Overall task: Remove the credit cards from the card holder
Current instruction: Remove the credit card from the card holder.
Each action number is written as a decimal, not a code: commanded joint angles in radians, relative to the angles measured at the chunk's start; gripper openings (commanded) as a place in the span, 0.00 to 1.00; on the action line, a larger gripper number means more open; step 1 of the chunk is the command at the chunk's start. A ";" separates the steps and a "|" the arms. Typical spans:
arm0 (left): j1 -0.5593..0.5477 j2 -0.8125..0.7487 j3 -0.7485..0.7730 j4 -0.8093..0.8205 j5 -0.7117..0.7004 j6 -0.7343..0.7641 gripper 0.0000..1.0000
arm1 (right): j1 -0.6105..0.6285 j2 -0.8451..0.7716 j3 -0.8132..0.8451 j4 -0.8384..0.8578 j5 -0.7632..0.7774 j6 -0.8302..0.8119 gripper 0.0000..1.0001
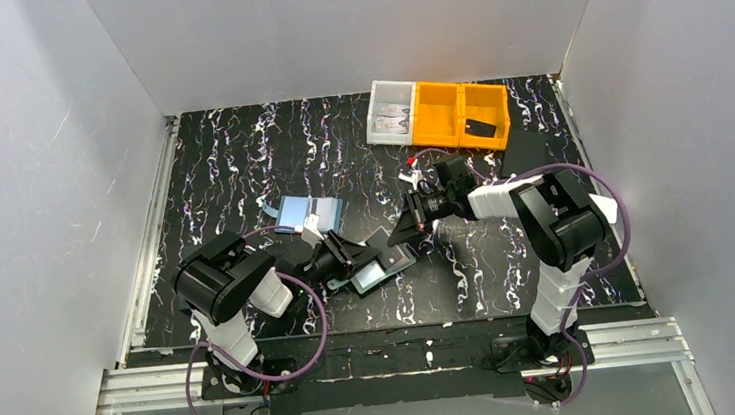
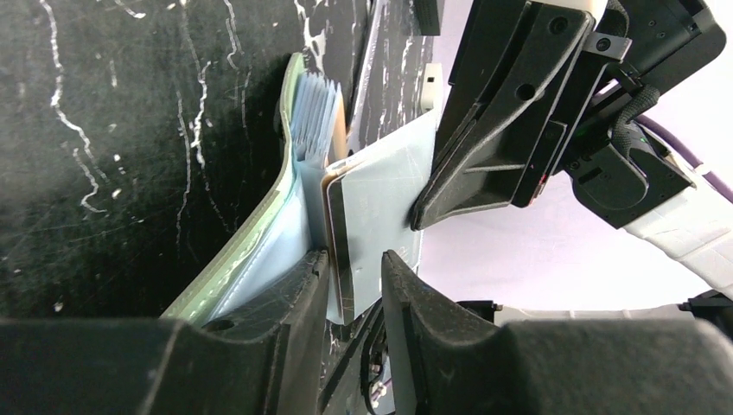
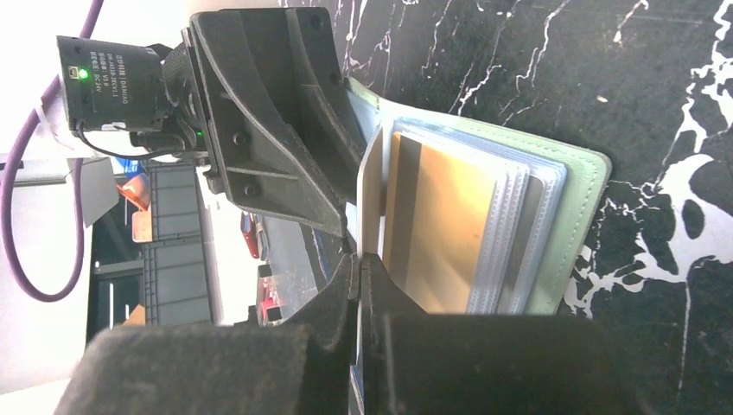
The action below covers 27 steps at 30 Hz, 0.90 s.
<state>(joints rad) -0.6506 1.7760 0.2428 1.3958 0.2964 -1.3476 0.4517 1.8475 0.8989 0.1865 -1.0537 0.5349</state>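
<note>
The sage-green card holder lies open on the black mat; it also shows in the right wrist view and the left wrist view. A tan card sits in its clear sleeves. A grey-blue card stands partly out of an inner panel. My right gripper is shut on that card's edge; it also shows in the top view. My left gripper has its jaws close together around the holder's inner panel at the card's lower corner, and shows in the top view.
A light-blue flat rectangle with a dark stripe lies just behind the left gripper. Two orange bins and a clear bin stand at the back; a black card lies in the right orange bin. White walls close in three sides.
</note>
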 commanded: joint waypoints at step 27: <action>-0.007 -0.050 0.024 0.045 -0.005 0.002 0.32 | 0.049 0.032 -0.003 0.103 -0.117 0.070 0.01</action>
<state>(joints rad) -0.6506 1.7515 0.2420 1.3316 0.2878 -1.3464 0.4686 1.8889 0.9082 0.2136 -1.0787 0.5447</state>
